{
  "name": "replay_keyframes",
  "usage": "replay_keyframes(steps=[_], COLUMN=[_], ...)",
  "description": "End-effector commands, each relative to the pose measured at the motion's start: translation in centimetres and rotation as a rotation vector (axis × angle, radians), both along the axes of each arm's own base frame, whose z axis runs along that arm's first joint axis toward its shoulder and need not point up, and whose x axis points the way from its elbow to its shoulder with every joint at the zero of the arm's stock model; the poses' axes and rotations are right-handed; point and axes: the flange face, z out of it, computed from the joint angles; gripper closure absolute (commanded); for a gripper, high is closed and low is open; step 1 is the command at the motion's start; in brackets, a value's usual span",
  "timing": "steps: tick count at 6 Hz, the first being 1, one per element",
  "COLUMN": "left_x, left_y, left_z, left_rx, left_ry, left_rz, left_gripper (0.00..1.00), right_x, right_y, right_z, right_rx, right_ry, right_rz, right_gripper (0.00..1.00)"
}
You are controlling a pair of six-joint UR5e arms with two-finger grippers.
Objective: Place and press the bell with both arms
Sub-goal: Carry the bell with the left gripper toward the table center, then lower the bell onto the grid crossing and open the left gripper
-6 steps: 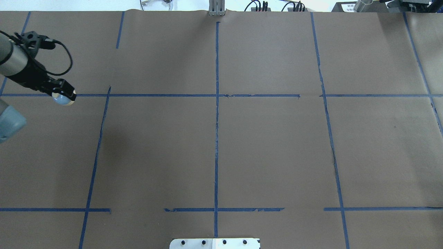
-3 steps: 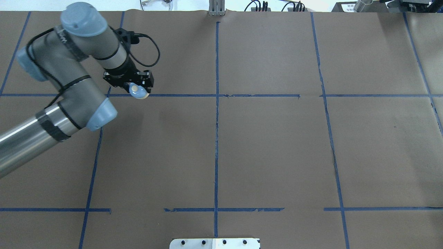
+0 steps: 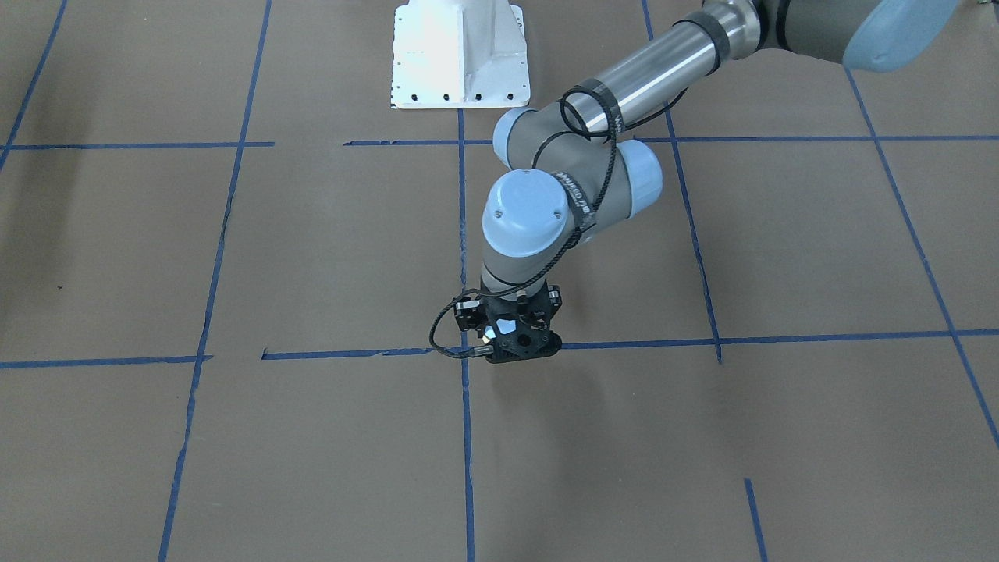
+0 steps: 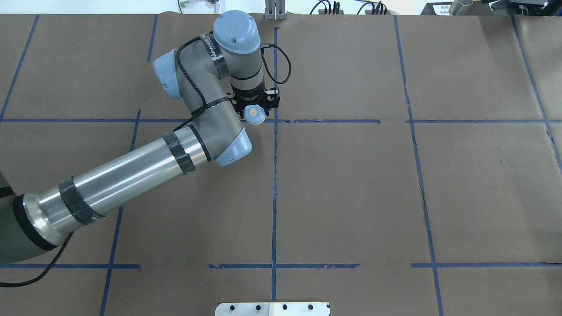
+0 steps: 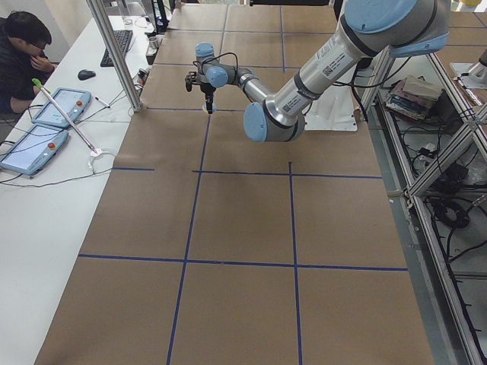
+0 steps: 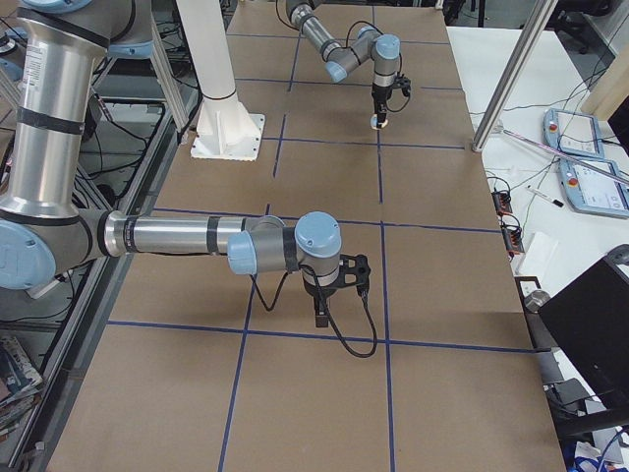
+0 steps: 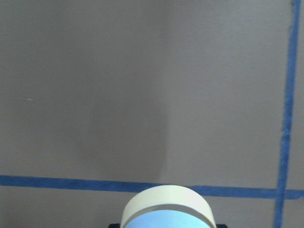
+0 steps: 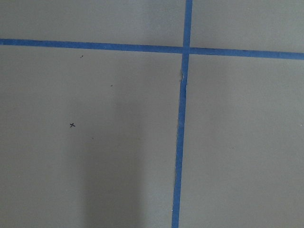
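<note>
My left arm point(image 4: 131, 171) reaches across to the table's centre line. Its gripper point(image 4: 255, 111) is shut on the bell point(image 4: 253, 116), a light-blue dome with a cream button, held just above the brown paper near the tape cross. The left wrist view shows the bell's cream ring point(image 7: 166, 205) at the bottom edge. In the front view the left gripper point(image 3: 516, 349) hides the bell. My right gripper point(image 6: 321, 317) shows only in the right side view, pointing down over a tape line; I cannot tell whether it is open or shut.
Blue tape lines point(image 4: 275, 175) divide the brown paper into squares. The white pedestal base point(image 3: 460, 55) stands at the robot's side. An operator point(image 5: 21, 53) sits at a side desk with tablets point(image 5: 46, 125), behind an aluminium post point(image 5: 114, 53).
My left arm has swung from the table's far left to the centre line, carrying the bell to the right along the far tape line.
</note>
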Motion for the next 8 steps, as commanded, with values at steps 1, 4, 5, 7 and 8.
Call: replay_keyframes(steps=[1,4,5,7,8], left_x=[3.0,3.4,3.3,0.0,-3.2], left_y=[2.2,2.6,2.6,0.8,0.0], left_z=[-0.8,-1.2,-1.3,-2.6,-1.6], left_rx=[0.004,0.001,0.007,0.012,0.028], left_ry=[-0.009,0.007,0.012,0.020,-0.019], left_rz=[0.018,0.011,0.013,-0.013,0.013], left_gripper=[0.92,0.00,0.00,0.00,0.00], right_x=[0.0,0.0,0.0,-0.1,-0.4], right_y=[0.1,0.0,0.0,-0.4,-0.4], right_z=[0.1,0.0,0.0,-0.4,-1.0], right_rx=[-0.003,-0.001,-0.001,0.007,0.014], right_ry=[0.002,0.002,0.001,-0.005,-0.034], right_rz=[0.000,0.000,0.001,0.000,-0.006], right_gripper=[0.00,0.00,0.00,0.00,0.00])
